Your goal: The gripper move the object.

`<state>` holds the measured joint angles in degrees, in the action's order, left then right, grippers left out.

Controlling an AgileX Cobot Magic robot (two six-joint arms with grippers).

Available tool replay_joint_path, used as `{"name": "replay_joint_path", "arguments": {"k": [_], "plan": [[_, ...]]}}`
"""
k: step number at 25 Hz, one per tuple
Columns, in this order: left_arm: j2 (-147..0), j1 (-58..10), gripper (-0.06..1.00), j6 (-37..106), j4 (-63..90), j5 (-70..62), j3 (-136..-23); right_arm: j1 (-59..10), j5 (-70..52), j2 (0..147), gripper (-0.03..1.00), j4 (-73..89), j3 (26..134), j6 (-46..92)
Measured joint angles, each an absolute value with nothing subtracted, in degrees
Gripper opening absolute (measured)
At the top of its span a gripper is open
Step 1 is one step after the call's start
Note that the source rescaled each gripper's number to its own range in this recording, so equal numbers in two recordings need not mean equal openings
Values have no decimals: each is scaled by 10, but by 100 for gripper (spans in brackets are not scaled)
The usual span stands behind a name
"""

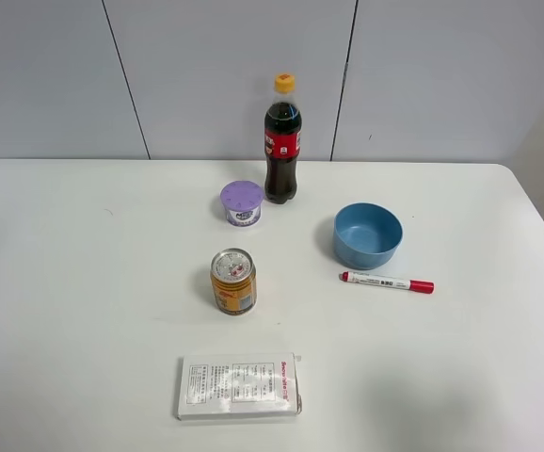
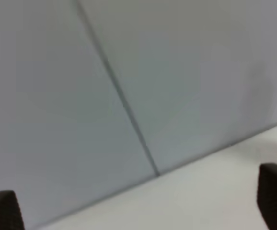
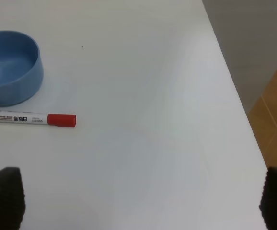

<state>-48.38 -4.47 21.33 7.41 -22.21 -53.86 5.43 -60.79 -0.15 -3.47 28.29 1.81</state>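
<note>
Fingertips alone show of each wide-spread hand, left hand [image 2: 138, 211] and right hand [image 3: 141, 203]; bottle [image 1: 282, 141] stands untouched.

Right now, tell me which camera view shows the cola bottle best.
The exterior high view: the cola bottle stands upright in full at the table's far edge, beside the purple-lidded cup. The left wrist view shows only wall and table edge; the right wrist view shows none of it.
</note>
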Motion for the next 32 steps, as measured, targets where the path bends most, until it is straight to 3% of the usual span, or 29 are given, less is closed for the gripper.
{"name": "replay_joint_path", "arguments": {"k": [5, 13, 19, 32], "plan": [[-258, -2, 100, 212, 125, -268, -412, 54, -608, -2, 100, -35, 283, 18], [-44, 0, 100, 151, 124, -453, -380, 54, -608, -2, 100, -35, 283, 18], [2, 0, 100, 135, 109, -547, -380, 54, -608, -2, 100, -35, 283, 18], [4, 0, 100, 89, 54, -599, -301, 54, -608, -2, 100, -35, 283, 18]]}}
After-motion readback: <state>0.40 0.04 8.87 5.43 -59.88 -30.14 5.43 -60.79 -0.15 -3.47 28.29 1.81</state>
